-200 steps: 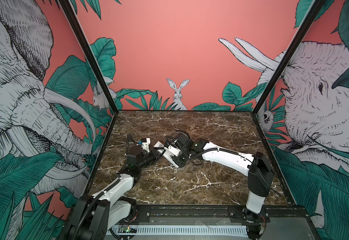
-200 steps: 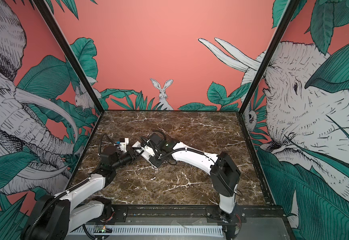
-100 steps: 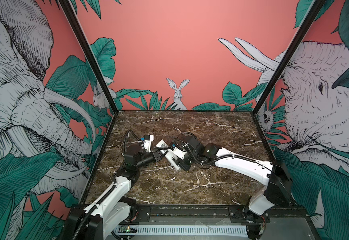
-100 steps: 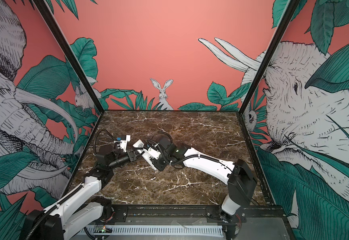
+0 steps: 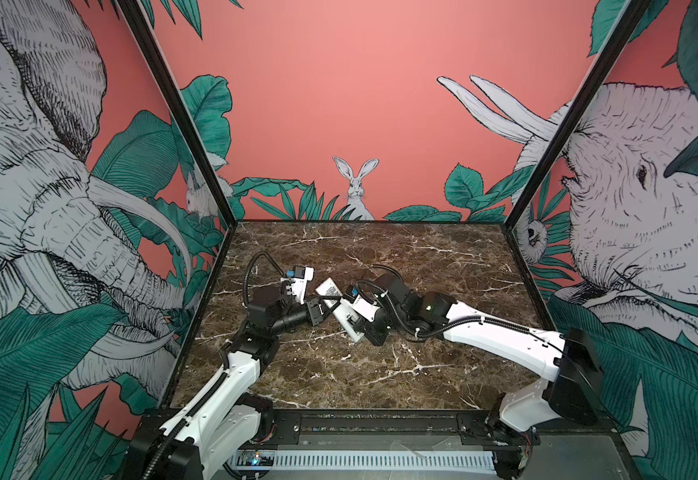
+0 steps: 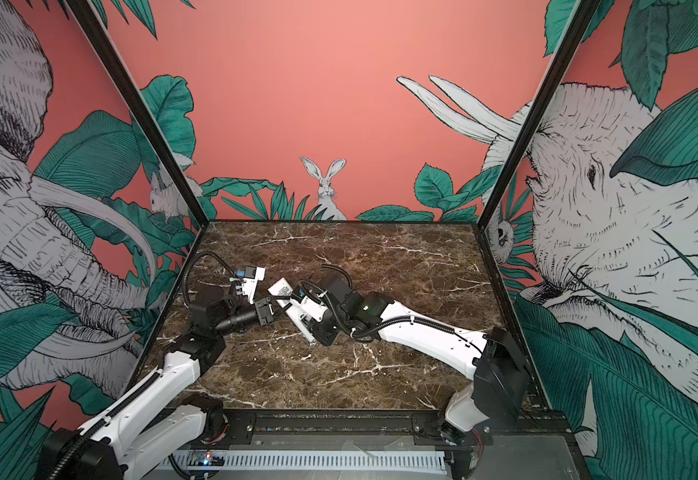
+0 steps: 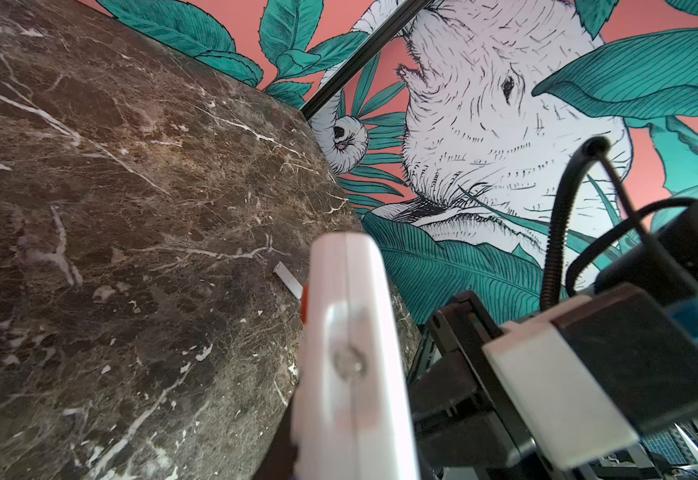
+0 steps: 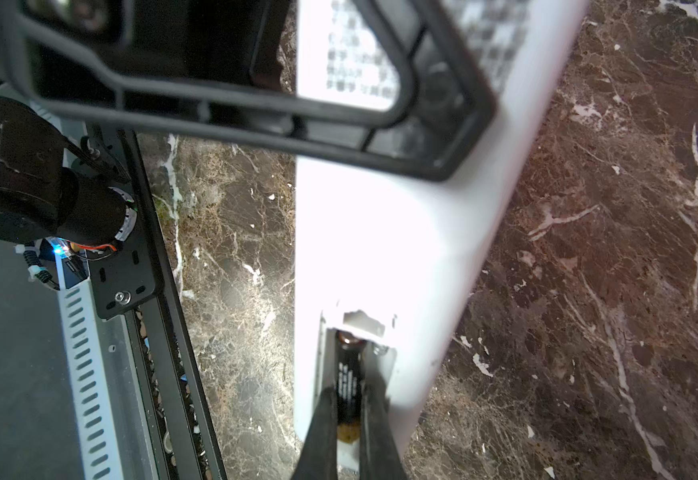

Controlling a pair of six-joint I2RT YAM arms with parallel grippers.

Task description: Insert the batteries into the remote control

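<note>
The right gripper (image 8: 349,401) is closed narrow on a battery (image 8: 348,374), which lies in the open compartment of the remote (image 8: 380,232). The left gripper (image 5: 322,309) clamps the remote near its label, over the table (image 5: 380,374)

Remote (image 7: 351,353): white, seen edge-on, close and blurred; seam along narrow side, small clear round window, red-orange spot at one edge
Desk (image 7: 110,208): brown marble, white veins
White strip (image 7: 287,280): small, flat on desk, beyond remote
Right arm (image 7: 588,374): black-and-white housing, blue connector, black cables (image 7: 553,257)
Wall (image 7: 484,124): pink, drawn animal, green leaves
</note>
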